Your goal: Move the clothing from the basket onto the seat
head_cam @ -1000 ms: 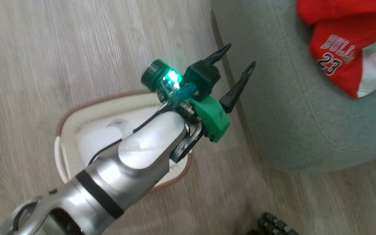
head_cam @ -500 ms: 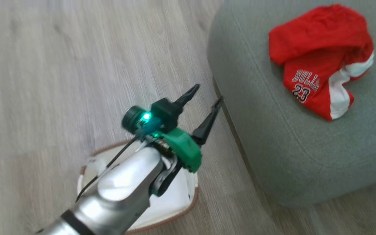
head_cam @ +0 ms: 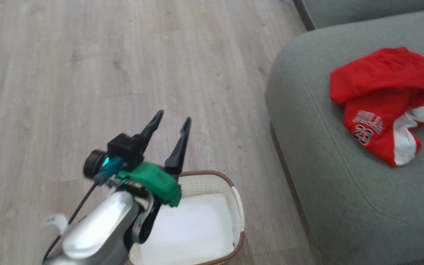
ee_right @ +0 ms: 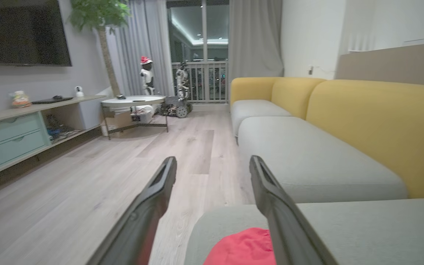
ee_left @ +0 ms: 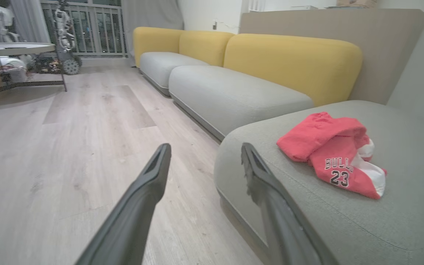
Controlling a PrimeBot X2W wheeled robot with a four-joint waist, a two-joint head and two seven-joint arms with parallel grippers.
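Note:
The red clothing (head_cam: 381, 84) with "BULLS 23" lies crumpled on the grey-green seat (head_cam: 326, 165), apart from both grippers. Low in the head view, the white basket (head_cam: 234, 195) with its brown rim stands on the floor beside the seat; its white inside holds no garment. My left gripper (head_cam: 173, 117) hangs open over the basket's far rim, fingers pointing away over the floor. In the left wrist view the left gripper (ee_left: 204, 147) is open and empty, with the clothing (ee_left: 329, 154) ahead to the right on the seat (ee_left: 344, 228). The right gripper (ee_right: 212, 160) is open short of the clothing (ee_right: 245, 250).
Pale wood floor (head_cam: 87, 73) spreads to the left of the seat. A long sofa with yellow backs (ee_left: 289, 62) runs beyond the seat. A round table (ee_right: 134, 101) and a low TV unit (ee_right: 13, 129) stand across the room.
The head camera has shifted, so the whole picture moved. My left gripper has drawn back from the seat's edge to above the basket's rim, still open. The clothing stays on the seat.

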